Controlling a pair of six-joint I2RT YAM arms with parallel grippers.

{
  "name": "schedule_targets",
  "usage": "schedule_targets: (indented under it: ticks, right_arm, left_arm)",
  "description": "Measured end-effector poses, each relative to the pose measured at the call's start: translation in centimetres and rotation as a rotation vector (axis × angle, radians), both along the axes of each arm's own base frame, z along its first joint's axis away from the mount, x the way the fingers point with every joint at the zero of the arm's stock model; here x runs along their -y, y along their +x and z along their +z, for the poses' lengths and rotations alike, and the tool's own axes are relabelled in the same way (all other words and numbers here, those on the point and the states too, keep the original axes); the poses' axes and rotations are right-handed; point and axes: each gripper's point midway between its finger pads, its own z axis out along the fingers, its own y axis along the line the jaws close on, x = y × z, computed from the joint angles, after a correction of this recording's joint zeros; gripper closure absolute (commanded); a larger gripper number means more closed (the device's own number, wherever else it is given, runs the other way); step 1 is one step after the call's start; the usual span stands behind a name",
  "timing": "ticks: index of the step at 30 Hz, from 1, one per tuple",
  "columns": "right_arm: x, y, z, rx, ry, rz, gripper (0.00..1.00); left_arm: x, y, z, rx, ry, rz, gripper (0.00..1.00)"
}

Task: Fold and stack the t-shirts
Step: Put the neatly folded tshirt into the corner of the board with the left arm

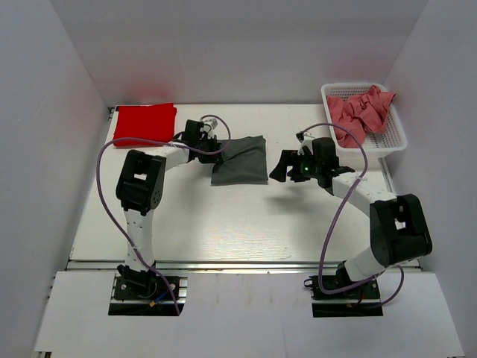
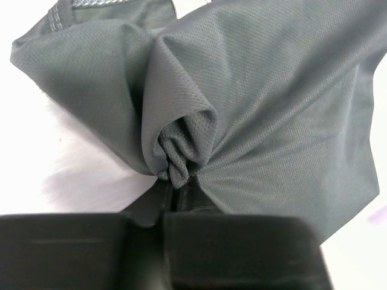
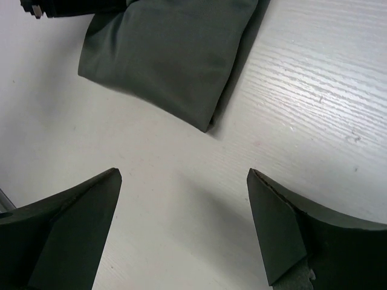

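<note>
Your left gripper (image 2: pixel 178 184) is clamped on the grey shirt (image 1: pixel 240 160), with the fabric bunched into a tight knot right at the closed jaws. It has the shirt by its left edge. The shirt lies folded in the middle of the table (image 1: pixel 223 224), a little toward the far side. Your right gripper (image 3: pixel 184 175) is spread wide and holds nothing, over bare table just right of the grey shirt. The red shirt (image 1: pixel 145 123) lies folded flat at the far left. The pink shirts (image 1: pixel 361 112) sit heaped in the basket (image 1: pixel 380 148), far right.
</note>
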Motion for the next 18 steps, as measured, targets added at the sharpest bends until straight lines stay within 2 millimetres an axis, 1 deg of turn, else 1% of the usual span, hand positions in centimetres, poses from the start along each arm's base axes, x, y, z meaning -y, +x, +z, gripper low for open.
schedule_targets:
  ticks: [3, 7, 10, 13, 14, 16, 18]
  right_arm:
    - [0.6, -0.6, -0.2, 0.002, -0.01, -0.016, 0.1]
    - [1.2, -1.2, -0.3, 0.003, -0.024, -0.035, 0.1]
    - [1.6, -1.3, 0.2, 0.018, -0.03, -0.05, 0.1]
    - [1.8, -1.2, 0.7, 0.035, -0.033, -0.061, 0.1]
    - [1.9, -1.2, 0.9, 0.041, -0.033, -0.063, 0.1]
    - [2.0, -1.1, 1.1, 0.049, -0.036, -0.07, 0.1]
    - [2.1, -1.0, 1.1, 0.051, -0.04, -0.076, 0.1]
  left_arm:
    - [0.5, 0.4, 0.3, 0.009, -0.002, -0.019, 1.0]
    - [0.3, 1.0, 1.0, 0.026, 0.007, -0.031, 1.0]
    - [0.1, 2.2, 2.5, 0.071, 0.044, -0.045, 1.0]
    - [-0.7, 3.7, 5.2, 0.117, 0.114, -0.06, 1.0]
    - [-0.6, 4.9, 7.1, 0.164, 0.121, -0.061, 1.0]
    - [-1.3, 6.6, 10.1, 0.238, 0.164, -0.055, 1.0]
    - [-2.4, 7.8, 12.3, 0.291, 0.216, -0.043, 1.0]
